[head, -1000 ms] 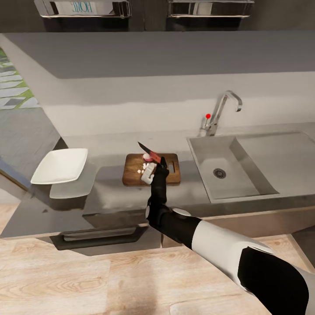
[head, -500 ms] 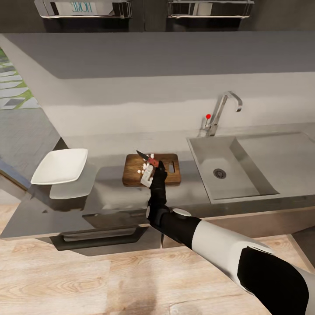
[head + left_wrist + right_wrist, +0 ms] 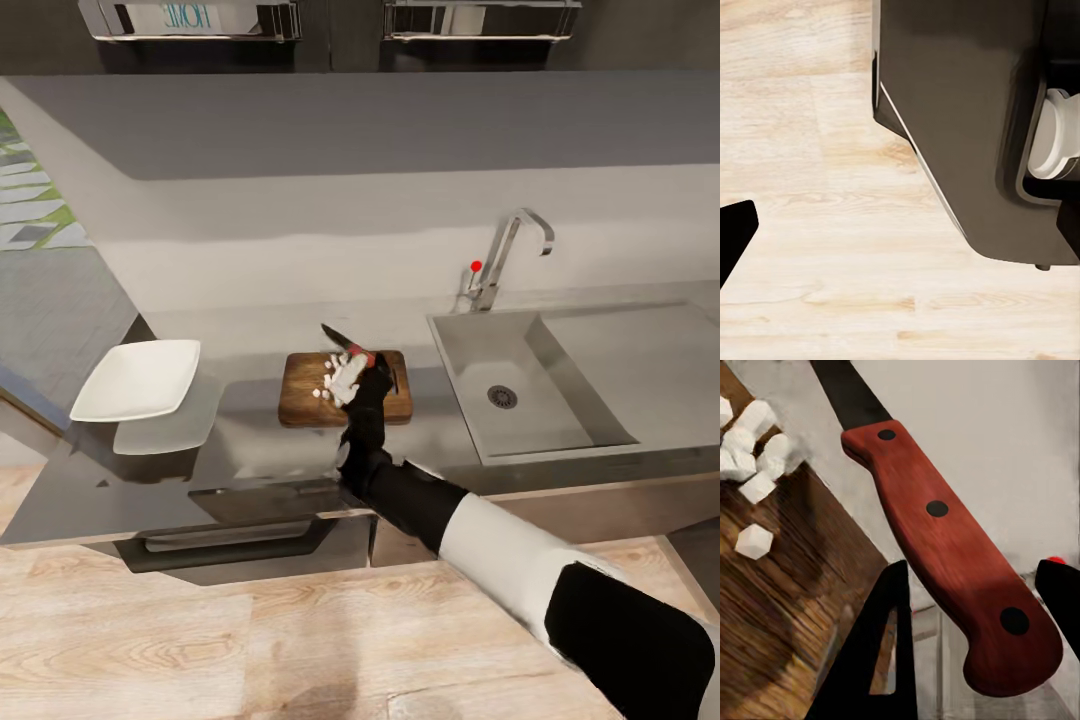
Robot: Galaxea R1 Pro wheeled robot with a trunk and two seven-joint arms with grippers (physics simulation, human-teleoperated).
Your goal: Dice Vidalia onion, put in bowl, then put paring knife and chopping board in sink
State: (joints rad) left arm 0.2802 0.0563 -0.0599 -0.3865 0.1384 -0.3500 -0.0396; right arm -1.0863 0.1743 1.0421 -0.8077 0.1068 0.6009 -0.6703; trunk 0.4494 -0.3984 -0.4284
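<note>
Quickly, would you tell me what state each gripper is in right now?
Left gripper: cannot be told from these pictures.
Right gripper: closed on the paring knife, above the chopping board.

Red-handled paring knife (image 3: 945, 532), white onion dice (image 3: 754, 541), brown chopping board (image 3: 300, 400).

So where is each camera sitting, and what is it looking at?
Head view: up on the robot's head, looking down at the countertop, sink and bowl; the right arm reaches over the chopping board.
Left wrist view: by the left gripper, facing the wooden floor and the robot's own dark body.
Right wrist view: by the right gripper, facing the paring knife.
Head and right wrist views share knife, board and white onion pieces.
</note>
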